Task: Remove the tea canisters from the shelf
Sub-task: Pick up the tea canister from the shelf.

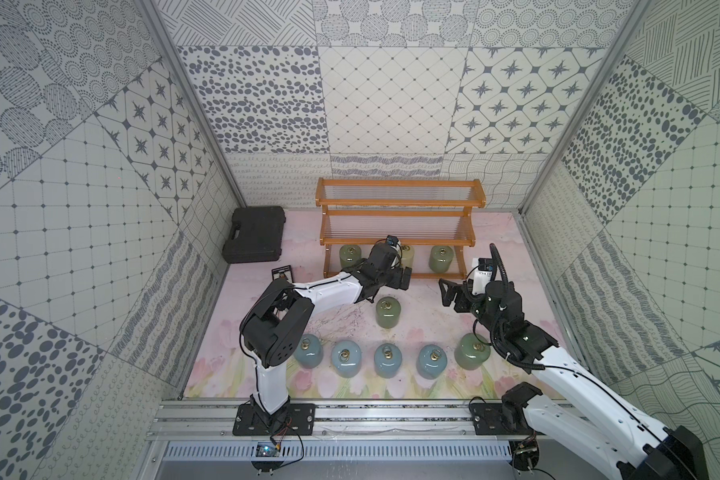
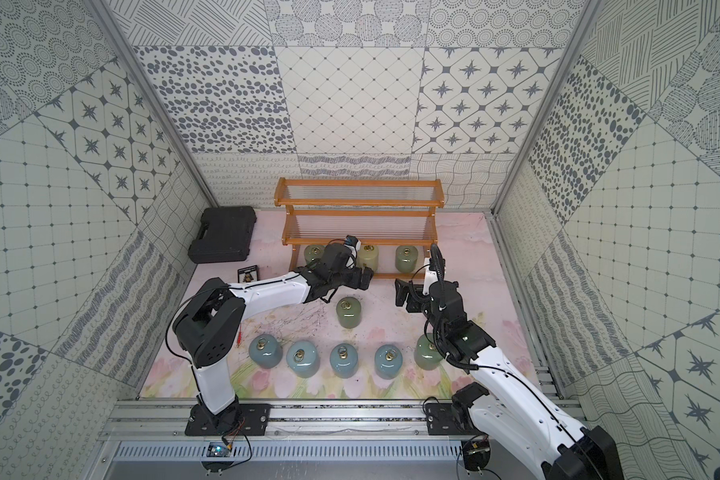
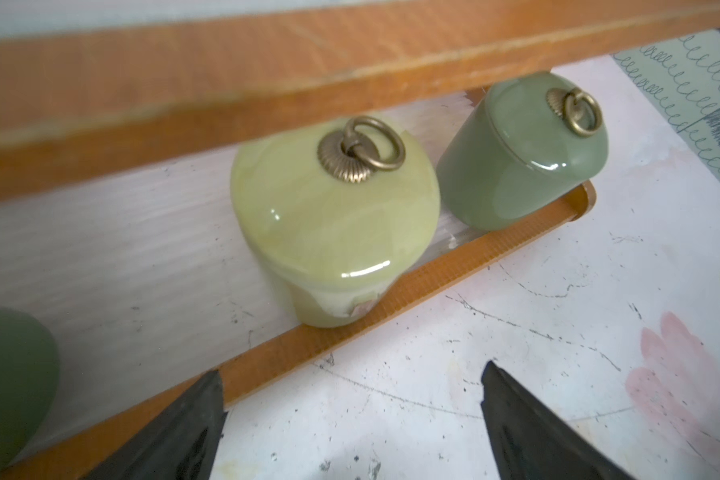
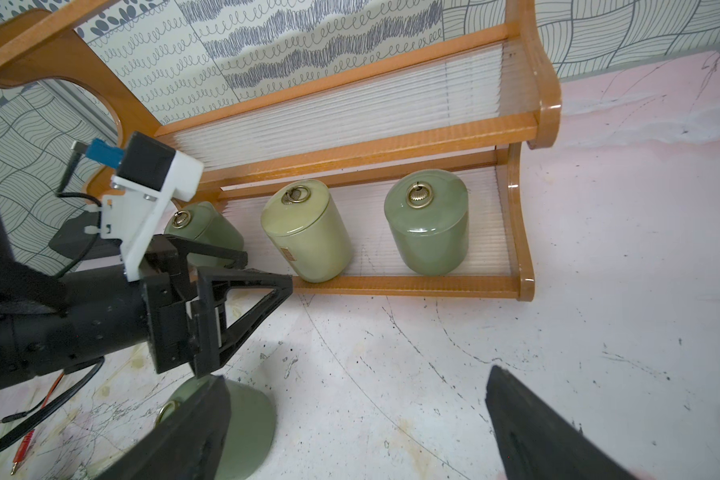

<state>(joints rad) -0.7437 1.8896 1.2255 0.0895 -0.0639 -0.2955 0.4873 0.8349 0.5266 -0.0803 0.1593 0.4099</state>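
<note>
a sage green canister (image 3: 11, 386) is cut by the edge; the shelf rail (image 3: 225, 83) is blurred

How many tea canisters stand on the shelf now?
3, all on the bottom tier of the shelf: left sage green canister, cream canister in the middle, right sage green canister. None seems hidden.

Nothing written can be read in any view: no word, brand, number or sign comes out clearly. A small dark card (image 1: 281, 273) lies on the table (image 1: 425, 324) just in front of the black case (image 1: 255, 234). It carries a pale picture and some lines of print, too small to make out in both top views. The cream canister (image 3: 333, 216) on the lowest tier of the shelf (image 3: 433, 286) has a small tan label (image 3: 361, 308) low on its side, blurred and without legible letters. The white camera housing (image 1: 481, 277) on the right wrist bears dark marks, equally illegible
</note>
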